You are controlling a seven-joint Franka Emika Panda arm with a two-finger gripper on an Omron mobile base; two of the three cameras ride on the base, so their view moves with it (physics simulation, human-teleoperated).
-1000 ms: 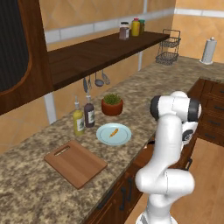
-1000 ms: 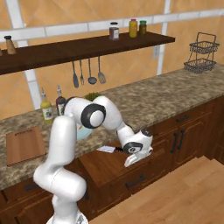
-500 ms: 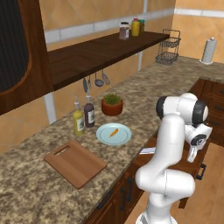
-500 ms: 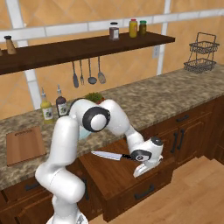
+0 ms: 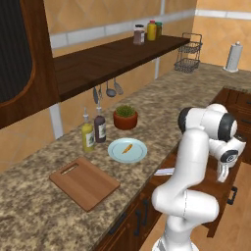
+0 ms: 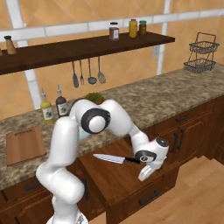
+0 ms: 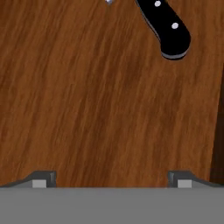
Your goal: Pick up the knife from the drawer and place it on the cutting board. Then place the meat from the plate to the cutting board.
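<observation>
Lying in the drawer point(image 6: 131, 183): one knife point(image 6: 114, 159); one claw point(image 6: 146, 171) gaping.

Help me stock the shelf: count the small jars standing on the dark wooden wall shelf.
4. Three jars cluster toward the dark wooden wall shelf's right end: a white-labelled jar, a yellow jar and a dark green-topped jar. A brown shaker stands at the left end. More may sit beyond frame.
</observation>
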